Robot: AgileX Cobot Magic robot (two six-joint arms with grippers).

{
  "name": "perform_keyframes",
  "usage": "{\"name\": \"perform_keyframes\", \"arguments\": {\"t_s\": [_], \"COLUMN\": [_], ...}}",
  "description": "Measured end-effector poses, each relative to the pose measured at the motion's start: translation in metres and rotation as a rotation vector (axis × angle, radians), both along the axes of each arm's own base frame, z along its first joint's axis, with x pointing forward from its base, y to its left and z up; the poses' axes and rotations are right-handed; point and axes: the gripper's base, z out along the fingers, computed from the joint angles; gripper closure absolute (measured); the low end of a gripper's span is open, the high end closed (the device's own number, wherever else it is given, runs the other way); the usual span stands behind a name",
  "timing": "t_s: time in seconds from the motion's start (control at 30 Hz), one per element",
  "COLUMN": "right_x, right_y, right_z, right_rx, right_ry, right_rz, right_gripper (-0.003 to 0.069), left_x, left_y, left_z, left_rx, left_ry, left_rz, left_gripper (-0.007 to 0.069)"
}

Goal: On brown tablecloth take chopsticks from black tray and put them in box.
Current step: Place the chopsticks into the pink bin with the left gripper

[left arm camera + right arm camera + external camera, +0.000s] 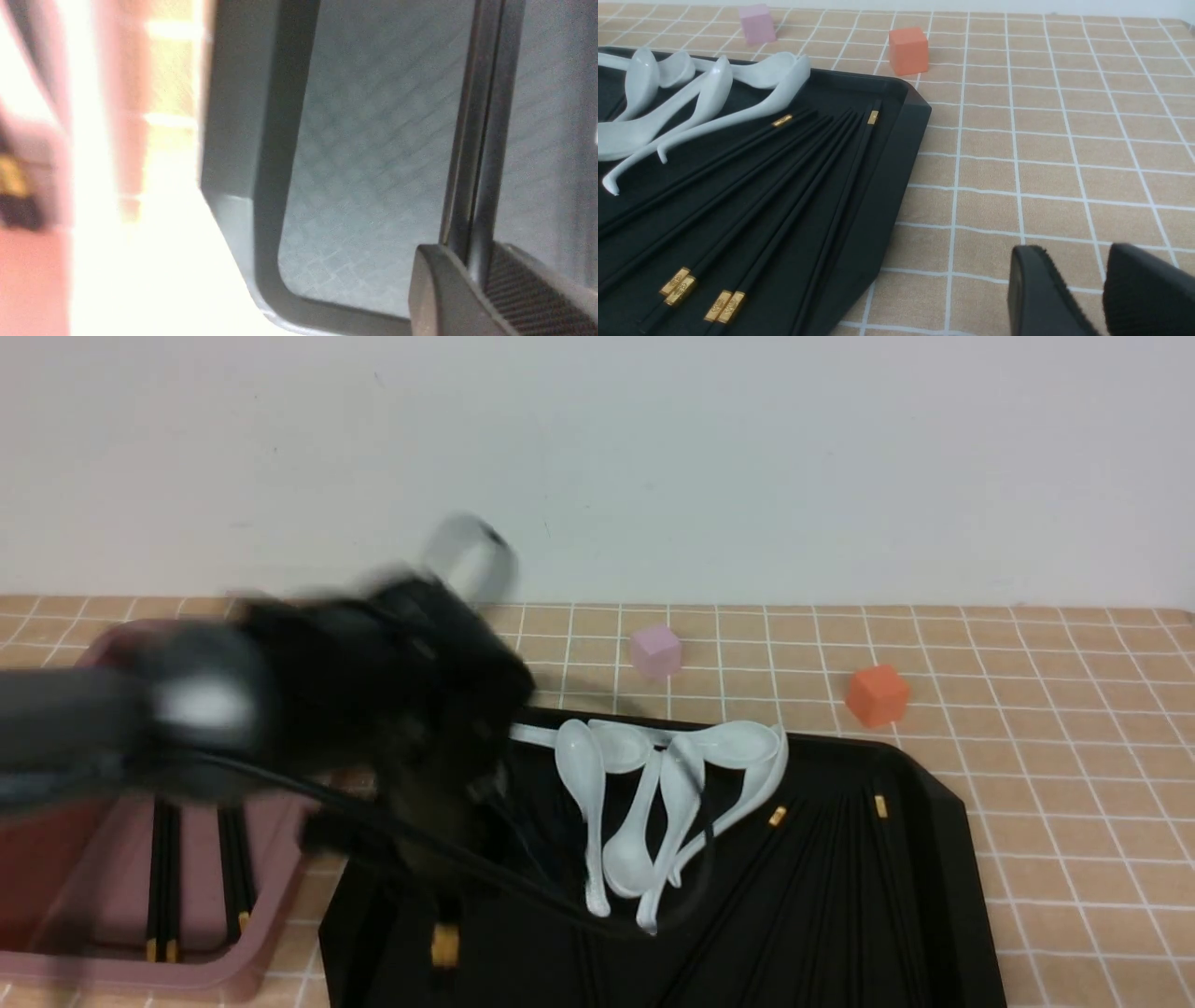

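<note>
**A:** Where are the chopsticks?

**B:** One pair of chopsticks point(479, 140) is clamped between the ribbed pads of the left pincer point(469, 261). It sits over the floor of the black tray point(896, 177), close to the tray's 9 o'clock rim. I cannot tell whether the sticks touch the floor. In the front view a gold band pokes out at 6 o'clock of the blurred pincer.

**A:** And the others?

**B:** The loose chopsticks point(784, 196) fan across the tray at 3 o'clock of that pincer, well apart from it, with the white spoons point(677, 784) between. The stored chopsticks point(163, 868) lie inside the box point(187, 978), at 9 o'clock of the tray.

**A:** The other arm?

**B:** The right pincer point(1076, 249) hangs over bare brown tablecloth point(1074, 784) past the tray's 3 o'clock edge, its jaws slightly parted and empty. A pink cube point(655, 651) and an orange cube point(878, 695) stand at 12 o'clock of the tray.
</note>
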Motion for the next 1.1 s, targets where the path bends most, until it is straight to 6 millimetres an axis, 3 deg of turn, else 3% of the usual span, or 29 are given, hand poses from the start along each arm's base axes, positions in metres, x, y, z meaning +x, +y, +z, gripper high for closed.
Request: {"name": "perform_keyframes", "arguments": {"t_s": [0.03, 0.07, 0.13, 0.23, 0.33, 0.43, 0.5, 0.57, 0.67, 0.83, 1.0, 1.1], "right_x": [0.000, 0.000, 0.000, 0.000, 0.000, 0.000, 0.000, 0.000, 0.000, 0.000, 0.000, 0.000], "right_y": [0.000, 0.000, 0.000, 0.000, 0.000, 0.000, 0.000, 0.000, 0.000, 0.000, 0.000, 0.000], "right_z": [0.000, 0.000, 0.000, 0.000, 0.000, 0.000, 0.000, 0.000, 0.000, 0.000, 0.000, 0.000], "right_rx": [0.000, 0.000, 0.000, 0.000, 0.000, 0.000, -0.001, -0.001, -0.001, 0.000, 0.000, 0.000], "right_ry": [0.000, 0.000, 0.000, 0.000, 0.000, 0.000, 0.000, 0.000, 0.000, 0.000, 0.000, 0.000], "right_rz": [0.000, 0.000, 0.000, 0.000, 0.000, 0.000, 0.000, 0.000, 0.000, 0.000, 0.000, 0.000], "right_gripper": [0.0419, 0.0419, 0.0419, 0.0419, 0.0419, 0.0419, 0.0419, 0.0419, 0.0419, 0.0419, 0.0419, 0.0419], "left_x": [0.000, -0.005, -0.009, -0.012, -0.009, 0.004, 0.012, 0.030, 0.041, 0.058, 0.055, 0.046], "left_y": [0.001, 0.014, 0.039, 0.079, 0.125, 0.156, 0.162, 0.175, 0.178, 0.177, 0.175, 0.172], "left_z": [0.004, 0.032, 0.059, 0.079, 0.081, 0.060, 0.051, 0.029, 0.014, -0.022, -0.024, -0.010], "left_rx": [-0.005, -0.026, -0.032, 0.002, 0.054, 0.065, 0.059, 0.063, 0.073, 0.091, 0.075, 0.047], "left_ry": [-0.010, -0.075, -0.141, -0.176, -0.173, -0.179, -0.191, -0.191, -0.170, -0.076, -0.036, -0.039], "left_rz": [0.002, 0.019, 0.072, 0.188, 0.326, 0.396, 0.398, 0.397, 0.385, 0.374, 0.362, 0.323], "left_gripper": [0.0514, 0.0514, 0.0514, 0.0514, 0.0514, 0.0514, 0.0514, 0.0514, 0.0514, 0.0418, 0.0342, 0.0395]}}
